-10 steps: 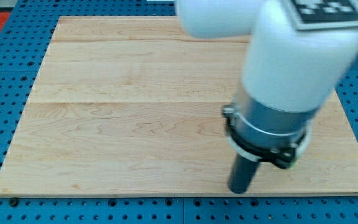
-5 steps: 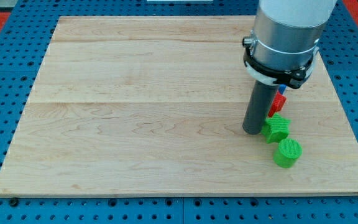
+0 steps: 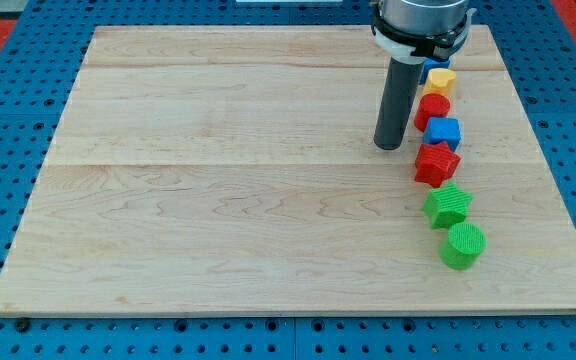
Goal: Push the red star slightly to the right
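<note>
The red star [image 3: 436,163] lies on the wooden board [image 3: 218,180] at the view's right, in a column of blocks. My tip [image 3: 389,146] stands on the board just up and to the left of the red star, a small gap apart from it. Above the star sits a blue block [image 3: 444,131], then a red round block [image 3: 432,109]. Below the star lie a green star-like block [image 3: 448,205] and a green cylinder [image 3: 463,245].
A yellow block [image 3: 440,81] sits near the column's top, with another blue block [image 3: 436,67] partly hidden behind the arm. The board rests on a blue pegboard [image 3: 8,120].
The arm has moved from the view's lower right up toward the top. More of the column of blocks, partly hidden before, now shows. My tip went from beside the green star to beside the red star.
</note>
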